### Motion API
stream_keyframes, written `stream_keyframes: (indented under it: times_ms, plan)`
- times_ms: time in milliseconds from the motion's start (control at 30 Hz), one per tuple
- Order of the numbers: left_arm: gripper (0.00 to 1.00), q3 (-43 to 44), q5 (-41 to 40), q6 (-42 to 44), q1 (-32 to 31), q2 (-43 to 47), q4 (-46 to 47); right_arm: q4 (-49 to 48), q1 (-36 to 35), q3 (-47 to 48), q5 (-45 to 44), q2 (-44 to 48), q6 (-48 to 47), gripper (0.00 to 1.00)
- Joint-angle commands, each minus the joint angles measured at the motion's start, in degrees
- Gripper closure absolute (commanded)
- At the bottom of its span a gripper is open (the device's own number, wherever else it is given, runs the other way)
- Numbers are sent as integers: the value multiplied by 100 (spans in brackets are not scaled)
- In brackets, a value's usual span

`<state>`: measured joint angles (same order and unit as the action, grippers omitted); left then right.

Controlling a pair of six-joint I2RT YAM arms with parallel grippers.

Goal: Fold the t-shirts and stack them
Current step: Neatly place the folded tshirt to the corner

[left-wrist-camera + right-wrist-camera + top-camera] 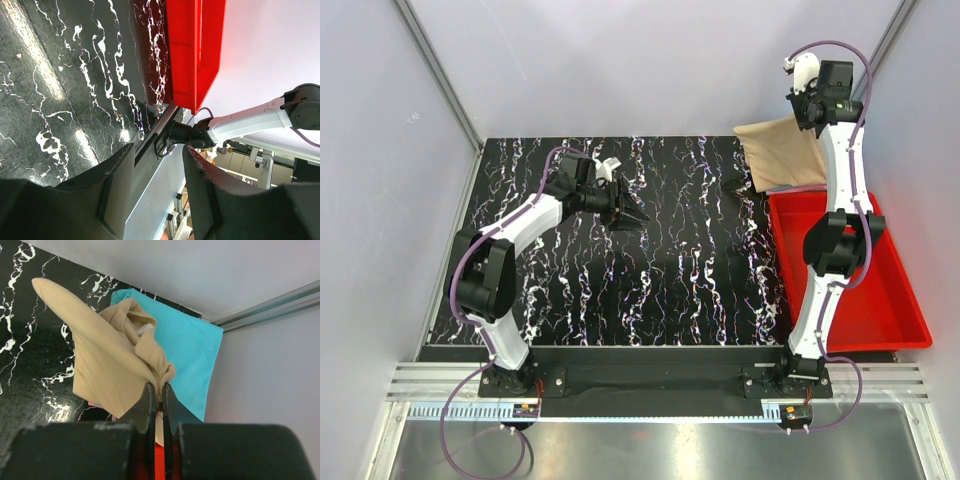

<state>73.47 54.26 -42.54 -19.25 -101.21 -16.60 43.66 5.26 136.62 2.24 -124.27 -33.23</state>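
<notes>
At the far corner of the table (650, 290), beside the bin (905, 310), the tan shirt (110, 365) hangs above the folded cyan shirt (190, 350), held up, likely for spreading. The right gripper (159, 390) clamps it, seemingly near the collar; the left gripper (157, 150) hovers parted, empty.

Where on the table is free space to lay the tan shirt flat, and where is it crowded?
The table is bare in the middle, between the left hand and the bin, down to the near edge. The far right corner is crowded: the right hand holds the tan shirt above the cyan shirt.
</notes>
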Motion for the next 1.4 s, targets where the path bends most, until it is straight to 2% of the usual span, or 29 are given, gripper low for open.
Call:
stream_keyframes:
  times_ms: [0, 200, 367, 800, 1033, 1200, 1367]
  plan:
    - [52, 53, 234, -70, 17, 101, 192, -279, 2, -203, 92, 596, 203, 100]
    - [52, 27, 234, -96, 17, 101, 219, -446, 2, -899, 163, 1290, 379, 100]
    - [53, 18, 208, -87, 17, 145, 227, -455, 2, -1093, 92, 1607, 449, 100]
    - [53, 0, 208, -96, 8, 128, 219, -314, 54, -1129, -171, 1599, 485, 100]
    - [53, 18, 208, -52, 8, 57, 192, -849, 335, -1032, -102, 845, 449, 100]
    - [53, 27, 234, -61, 8, -39, 184, -842, 581, 161, 101, -131, 449, 100]
    - [53, 9, 225, -26, 8, -118, 157, -1087, 740, 1313, -171, -1301, 283, 100]
